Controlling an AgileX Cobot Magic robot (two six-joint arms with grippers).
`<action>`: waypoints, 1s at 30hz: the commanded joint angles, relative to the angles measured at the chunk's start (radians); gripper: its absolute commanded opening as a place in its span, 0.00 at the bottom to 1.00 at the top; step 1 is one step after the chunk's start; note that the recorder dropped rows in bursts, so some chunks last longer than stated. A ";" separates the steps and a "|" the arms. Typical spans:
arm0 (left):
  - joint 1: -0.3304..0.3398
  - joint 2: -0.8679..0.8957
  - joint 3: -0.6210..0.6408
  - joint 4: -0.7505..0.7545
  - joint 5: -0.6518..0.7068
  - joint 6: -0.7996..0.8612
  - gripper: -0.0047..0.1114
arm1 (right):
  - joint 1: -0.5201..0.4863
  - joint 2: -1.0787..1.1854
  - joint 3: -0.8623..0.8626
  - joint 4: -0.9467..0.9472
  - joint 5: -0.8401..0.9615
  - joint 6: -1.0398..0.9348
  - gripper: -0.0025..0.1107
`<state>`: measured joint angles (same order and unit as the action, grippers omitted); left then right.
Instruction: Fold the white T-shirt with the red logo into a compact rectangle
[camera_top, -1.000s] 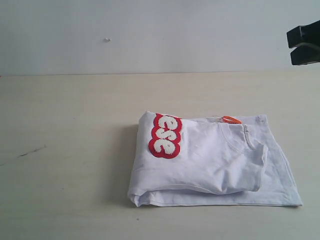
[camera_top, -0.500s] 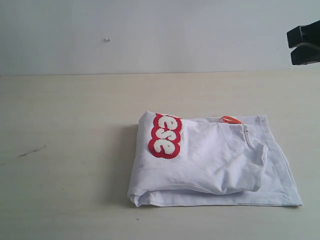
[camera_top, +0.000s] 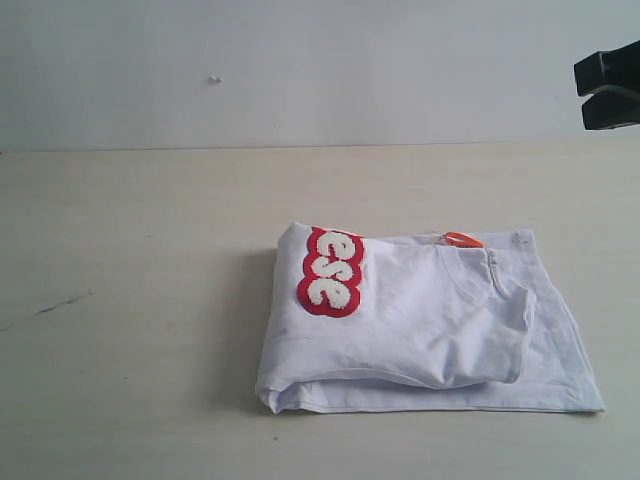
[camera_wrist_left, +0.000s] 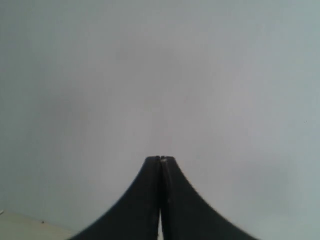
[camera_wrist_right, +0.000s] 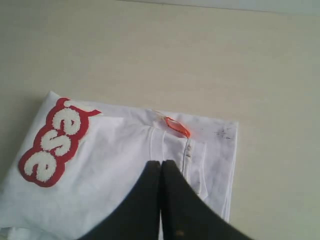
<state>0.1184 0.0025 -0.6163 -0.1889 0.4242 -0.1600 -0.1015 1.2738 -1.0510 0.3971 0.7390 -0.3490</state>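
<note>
The white T-shirt (camera_top: 420, 325) lies folded in a thick rectangle on the table, right of centre; it also fills the lower part of the right wrist view (camera_wrist_right: 110, 175). The red logo (camera_top: 331, 271) shows on its top left part, three white letters visible (camera_wrist_right: 50, 145). An orange neck tag (camera_top: 462, 239) peeks out at the far edge. My right gripper (camera_wrist_right: 160, 162) is shut and empty, held well above the shirt; its black tips show at the upper right of the exterior view (camera_top: 608, 90). My left gripper (camera_wrist_left: 160, 158) is shut, empty, facing a plain wall.
The pale wooden table (camera_top: 140, 260) stretches bare to the left and behind the shirt. A grey-white wall (camera_top: 300, 70) stands at the table's far edge. A faint dark scratch (camera_top: 60, 303) marks the table at the left.
</note>
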 joint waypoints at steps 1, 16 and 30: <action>0.002 -0.003 0.091 0.093 -0.082 -0.155 0.04 | -0.003 -0.007 0.007 -0.004 -0.010 -0.006 0.02; -0.069 -0.003 0.553 0.333 -0.537 -0.538 0.04 | -0.003 -0.007 0.007 -0.004 -0.010 -0.006 0.02; -0.074 -0.003 0.616 0.172 -0.118 0.075 0.04 | -0.003 -0.007 0.007 -0.004 -0.010 -0.006 0.02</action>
<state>0.0496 0.0043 -0.0038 0.0000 0.2037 -0.1071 -0.1015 1.2738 -1.0510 0.3971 0.7390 -0.3490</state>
